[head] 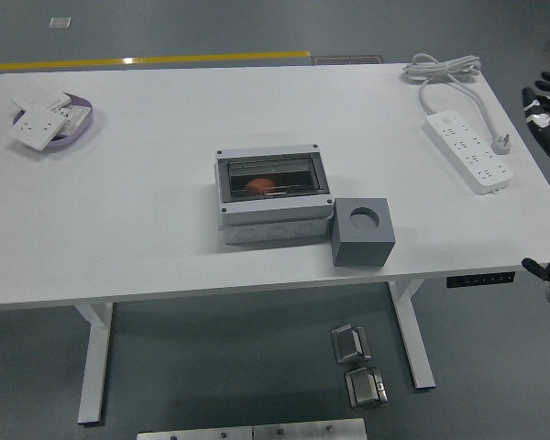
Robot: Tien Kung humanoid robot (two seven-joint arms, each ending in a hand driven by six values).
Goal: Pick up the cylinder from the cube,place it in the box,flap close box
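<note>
Step in hand: by my read you are at the finish; the box [273, 194] sits mid-surface with its clear flap down, so all you need to do is check that it is fully seated.
Cylinder: an orange shape [259, 185] shows through the flap, inside the box; I take that for the cylinder, though the tint blurs its outline.
Cube: the grey cube [362, 231] stands just beside the box's right front corner, its round socket bare.
Robot hand: your right robot hand [543, 99] is at the picture's far right edge, off past the surface, fingers spread apart and holding nothing.
Left arm: not in view.
Doing it well: if the flap looks proud along its front edge, press down flat with the fingertips near the middle, not at a corner, so the light box does not tip or skate.
Box make: grey moulded plastic, boxy, screw dots at the corners, smoky see-through flap, likely slick.
Cube make: matte, sharp-edged, solid-looking.
Surface: smooth white top [147, 220], little grip.
Also about: a white power strip [470, 149] with coiled cord lies far right.
</note>
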